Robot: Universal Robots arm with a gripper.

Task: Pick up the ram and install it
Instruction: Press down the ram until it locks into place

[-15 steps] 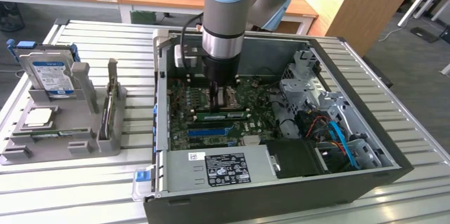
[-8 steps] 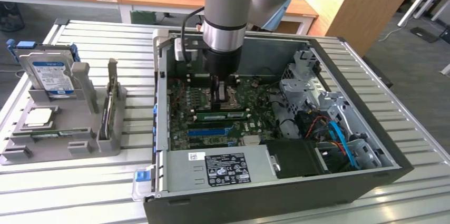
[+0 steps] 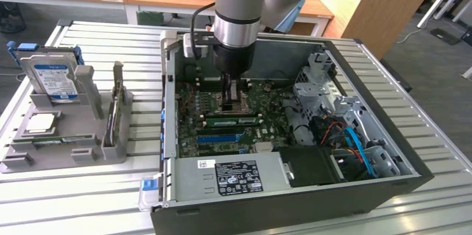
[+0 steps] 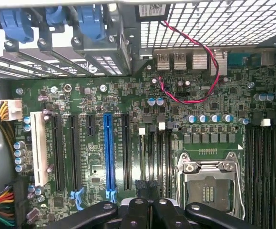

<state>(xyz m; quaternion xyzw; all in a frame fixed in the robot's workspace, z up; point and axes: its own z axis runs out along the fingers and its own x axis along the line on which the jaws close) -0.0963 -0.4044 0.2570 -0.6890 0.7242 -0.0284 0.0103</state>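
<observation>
My gripper (image 3: 234, 101) hangs inside the open computer case (image 3: 383, 135), low over the motherboard (image 4: 95, 95). Its black fingers (image 4: 138, 206) are shut together just above the black memory slots (image 4: 155, 152), beside the empty CPU socket (image 4: 209, 183). Nothing shows between the fingers. A green strip with a pale label (image 3: 230, 119) lies along those slots just in front of the fingertips; I cannot tell whether it is the ram seated there. Outside the case, a thin stick (image 3: 113, 116) stands on edge in the grey holder (image 3: 110, 152), and a green stick (image 3: 53, 141) lies flat in it.
The holder also carries a blue-labelled hard drive (image 3: 53, 76) and a square silver CPU (image 3: 41, 123). In the case are a blue expansion slot (image 4: 109, 152), a red-black wire (image 4: 209, 81), the power supply (image 3: 236, 177) and drive cages (image 3: 324, 88). Desks stand behind the slatted table (image 3: 88, 207).
</observation>
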